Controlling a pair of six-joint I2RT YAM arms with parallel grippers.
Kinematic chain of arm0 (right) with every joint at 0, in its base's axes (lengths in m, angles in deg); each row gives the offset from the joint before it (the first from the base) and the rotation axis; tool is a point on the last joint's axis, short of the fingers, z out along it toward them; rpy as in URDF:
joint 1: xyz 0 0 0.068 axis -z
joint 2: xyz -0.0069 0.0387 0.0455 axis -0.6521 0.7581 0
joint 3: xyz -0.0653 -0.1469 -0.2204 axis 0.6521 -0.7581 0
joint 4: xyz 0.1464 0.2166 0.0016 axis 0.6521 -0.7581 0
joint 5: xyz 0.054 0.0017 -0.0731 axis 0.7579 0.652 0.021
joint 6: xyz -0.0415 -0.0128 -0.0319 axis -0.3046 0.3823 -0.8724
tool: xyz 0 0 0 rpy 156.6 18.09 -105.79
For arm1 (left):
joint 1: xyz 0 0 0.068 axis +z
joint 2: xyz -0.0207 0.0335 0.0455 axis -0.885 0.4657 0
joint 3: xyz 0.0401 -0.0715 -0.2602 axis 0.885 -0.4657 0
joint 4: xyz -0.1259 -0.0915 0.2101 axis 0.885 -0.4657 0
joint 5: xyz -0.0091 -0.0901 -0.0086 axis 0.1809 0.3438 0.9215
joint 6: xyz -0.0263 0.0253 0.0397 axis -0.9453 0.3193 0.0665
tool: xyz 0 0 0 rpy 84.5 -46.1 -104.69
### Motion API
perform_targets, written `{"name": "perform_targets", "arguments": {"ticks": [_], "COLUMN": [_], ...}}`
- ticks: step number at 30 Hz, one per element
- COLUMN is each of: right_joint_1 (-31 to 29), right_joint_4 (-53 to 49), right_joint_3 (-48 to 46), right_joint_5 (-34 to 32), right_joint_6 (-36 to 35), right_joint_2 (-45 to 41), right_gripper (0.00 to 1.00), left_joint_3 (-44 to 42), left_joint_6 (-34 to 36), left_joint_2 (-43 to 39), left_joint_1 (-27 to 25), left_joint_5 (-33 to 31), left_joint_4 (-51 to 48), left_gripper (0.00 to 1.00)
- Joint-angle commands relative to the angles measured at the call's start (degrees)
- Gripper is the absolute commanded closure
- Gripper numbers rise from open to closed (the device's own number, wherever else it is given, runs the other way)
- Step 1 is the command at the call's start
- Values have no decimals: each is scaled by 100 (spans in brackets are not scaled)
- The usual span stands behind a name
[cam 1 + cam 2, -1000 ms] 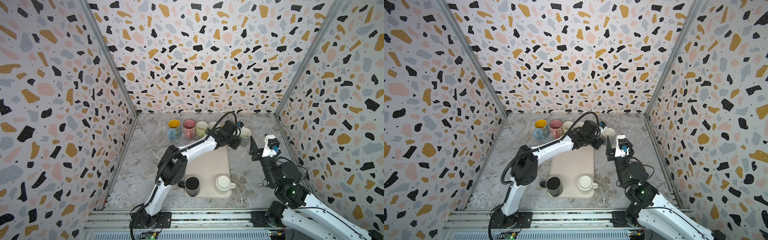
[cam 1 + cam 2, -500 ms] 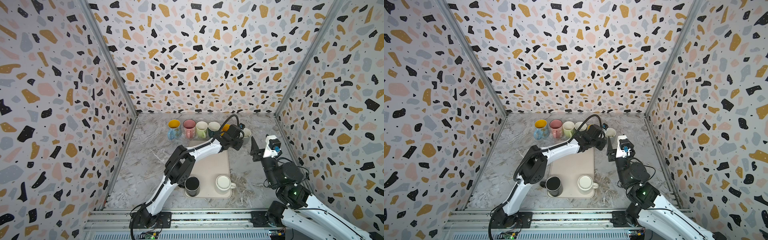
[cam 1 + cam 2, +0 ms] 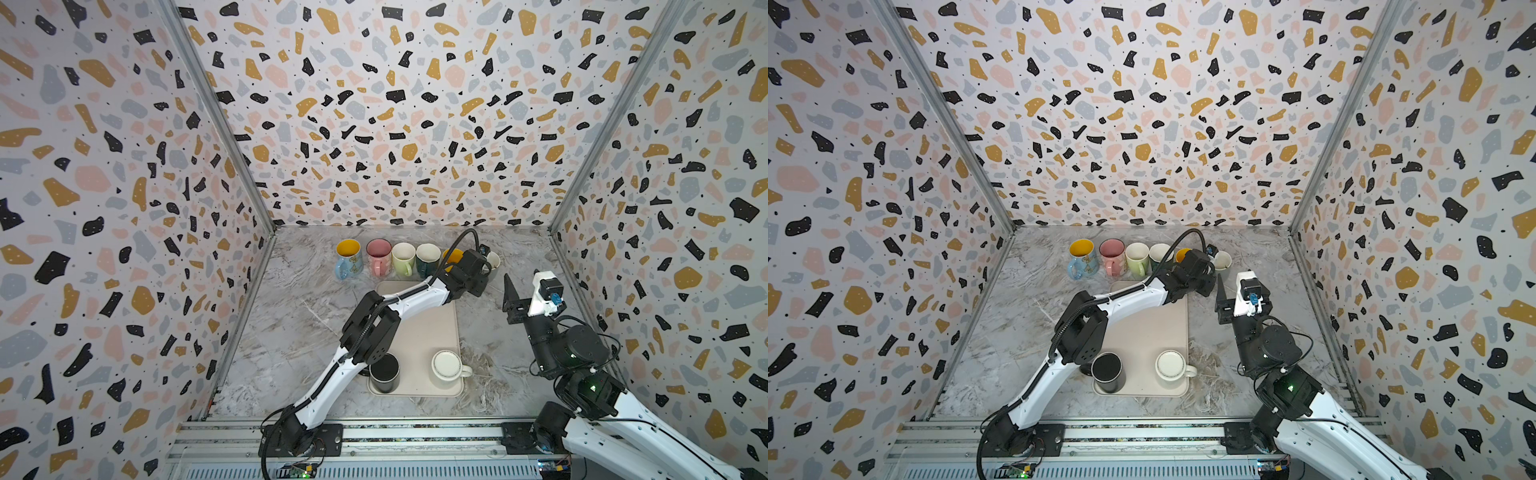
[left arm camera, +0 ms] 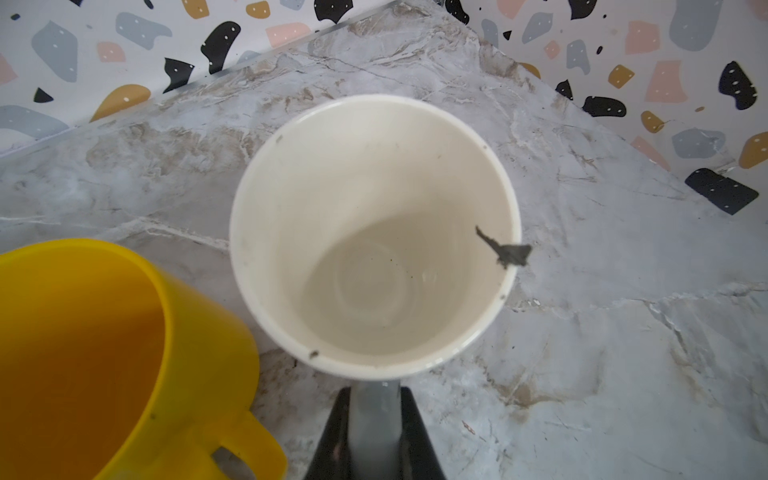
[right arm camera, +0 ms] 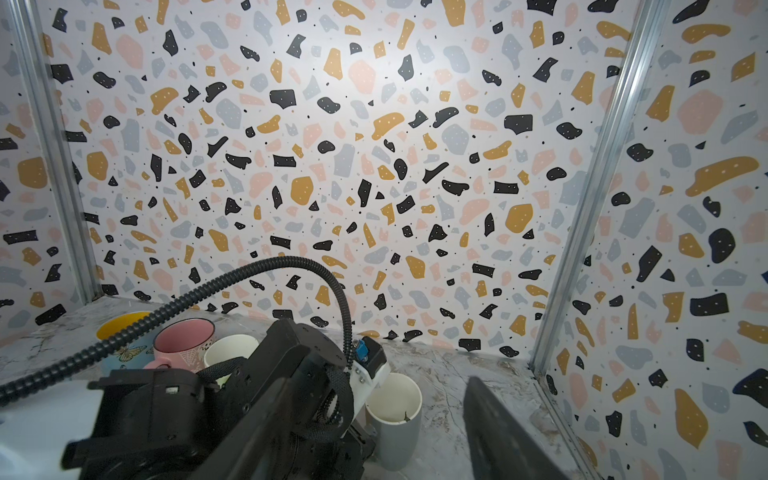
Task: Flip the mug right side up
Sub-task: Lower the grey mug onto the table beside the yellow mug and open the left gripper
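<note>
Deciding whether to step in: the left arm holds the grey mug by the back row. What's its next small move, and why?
Probably finish lowering the mug, then open the left gripper and let go. The grey mug is mouth up beside the yellow mug, apparently not yet resting on the table, with the jaws shut on its handle. It doesn't look placed yet, so releasing comes after that.

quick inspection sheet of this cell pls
surface: marble table, beige mat in the middle
job's things: grey mug upright at the row's right end; black mug and white mug on the mat
clutter: five more mugs in the back row
grippers: left gripper shut on grey mug's handle; right gripper open, empty
cables: black hose arches over left wrist
surroundings: terrazzo walls, rail in front
</note>
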State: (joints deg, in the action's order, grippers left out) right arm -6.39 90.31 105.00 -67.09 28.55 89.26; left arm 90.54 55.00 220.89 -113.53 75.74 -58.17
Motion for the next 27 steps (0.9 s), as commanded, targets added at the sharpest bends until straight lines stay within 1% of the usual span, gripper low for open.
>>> {"name": "perform_targets", "arguments": {"ticks": [1, 17, 27], "right_joint_1": [39, 156, 231], "right_joint_4": [-6, -122, -170], "right_joint_3": [151, 129, 121], "right_joint_5": [59, 180, 268], "right_joint_6": [18, 143, 240], "right_joint_2": [-24, 38, 108], "right_gripper": [33, 32, 31], "left_joint_3": [380, 482, 618], "left_joint_6": [77, -40, 17], "left_joint_2": [-25, 288, 354], "left_joint_1": [-24, -21, -10], "left_joint_5": [-266, -623, -1026], "left_joint_4": [438, 453, 315], "left_gripper": [100, 100, 100]}}
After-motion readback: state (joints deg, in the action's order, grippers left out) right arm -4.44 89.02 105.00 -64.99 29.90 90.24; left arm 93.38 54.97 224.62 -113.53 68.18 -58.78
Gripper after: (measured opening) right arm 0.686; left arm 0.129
